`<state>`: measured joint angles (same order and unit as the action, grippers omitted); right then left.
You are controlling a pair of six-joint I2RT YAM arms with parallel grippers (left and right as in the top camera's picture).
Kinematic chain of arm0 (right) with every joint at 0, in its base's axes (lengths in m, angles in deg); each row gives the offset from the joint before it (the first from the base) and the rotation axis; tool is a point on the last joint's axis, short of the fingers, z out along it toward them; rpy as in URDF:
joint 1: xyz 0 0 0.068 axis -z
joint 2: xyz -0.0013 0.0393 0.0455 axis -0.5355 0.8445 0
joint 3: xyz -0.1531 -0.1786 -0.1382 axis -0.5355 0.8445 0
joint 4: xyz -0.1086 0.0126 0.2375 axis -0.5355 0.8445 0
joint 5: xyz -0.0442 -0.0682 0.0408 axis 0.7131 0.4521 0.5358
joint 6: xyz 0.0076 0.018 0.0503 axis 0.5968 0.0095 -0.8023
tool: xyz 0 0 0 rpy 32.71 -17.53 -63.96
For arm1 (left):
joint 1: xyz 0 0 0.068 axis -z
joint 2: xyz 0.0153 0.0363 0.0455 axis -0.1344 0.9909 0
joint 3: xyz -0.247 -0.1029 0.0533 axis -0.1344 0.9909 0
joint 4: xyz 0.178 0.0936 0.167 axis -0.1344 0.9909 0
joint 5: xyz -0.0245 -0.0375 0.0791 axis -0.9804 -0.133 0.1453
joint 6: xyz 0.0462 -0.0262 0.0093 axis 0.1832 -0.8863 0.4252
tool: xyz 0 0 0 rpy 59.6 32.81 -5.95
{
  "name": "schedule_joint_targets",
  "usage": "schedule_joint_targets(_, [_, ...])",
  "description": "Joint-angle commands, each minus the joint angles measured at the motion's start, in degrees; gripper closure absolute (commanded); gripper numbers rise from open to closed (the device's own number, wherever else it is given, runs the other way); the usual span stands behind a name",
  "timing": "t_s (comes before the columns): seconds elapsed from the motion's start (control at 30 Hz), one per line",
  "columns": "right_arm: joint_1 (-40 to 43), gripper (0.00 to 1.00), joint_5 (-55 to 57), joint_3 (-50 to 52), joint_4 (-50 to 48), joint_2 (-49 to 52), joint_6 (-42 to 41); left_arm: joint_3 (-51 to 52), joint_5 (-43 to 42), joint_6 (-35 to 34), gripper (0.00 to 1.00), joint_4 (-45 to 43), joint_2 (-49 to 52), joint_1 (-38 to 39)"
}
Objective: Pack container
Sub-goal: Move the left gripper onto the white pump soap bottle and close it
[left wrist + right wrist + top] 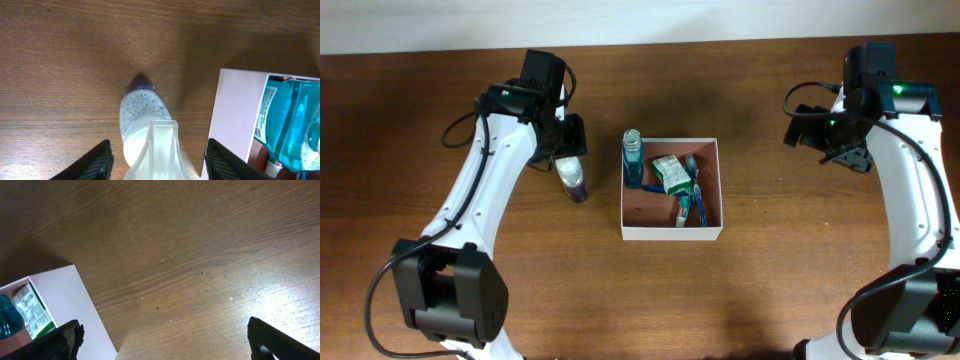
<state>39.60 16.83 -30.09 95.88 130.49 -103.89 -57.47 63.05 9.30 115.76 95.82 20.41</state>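
Close up in the left wrist cam, a clear speckled bottle (pixel 145 130) w/ a purple base sits btwn the left fingers (pixel 97 162). They're half open & don't touch it. The container (pixel 671 233) is just beside it, w/ a thin strip of bare worktop (pixel 770 290) btwn them. A blue bottle (pixel 633 160) & a green pack (pixel 670 175) are inside. The right fingers (pixel 65 340) are wide open. They hold nothing & hang over bare wood, apart from the container.

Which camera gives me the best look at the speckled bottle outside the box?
Left wrist: the speckled bottle is close-up and centred between the fingers of the open left end effector. Overhead shows it only small, just below that end effector. Right wrist misses it entirely.
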Motion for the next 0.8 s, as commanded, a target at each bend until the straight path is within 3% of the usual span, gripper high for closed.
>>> schedule_joint_targets(0.0, [0.31, 0.02, 0.72, -0.48, 0.02, -0.59, -0.20, 0.44, 0.00, -0.59, 0.43, -0.07, 0.52, 0.00])
schedule_joint_targets(0.1, [0.31, 0.02, 0.72, -0.48, 0.02, -0.59, -0.17, 0.44, 0.00, -0.57, 0.49, -0.07, 0.52, 0.00])
schedule_joint_targets(0.23, [0.31, 0.02, 0.72, -0.48, 0.02, -0.57, -0.20, 0.44, 0.00, -0.57, 0.64, 0.00, 0.52, 0.00])
schedule_joint_targets(0.77, [0.31, 0.01, 0.74, -0.48, 0.02, -0.59, -0.20, -0.04, 1.36, -0.11, 0.65, 0.61, -0.22, 0.00])
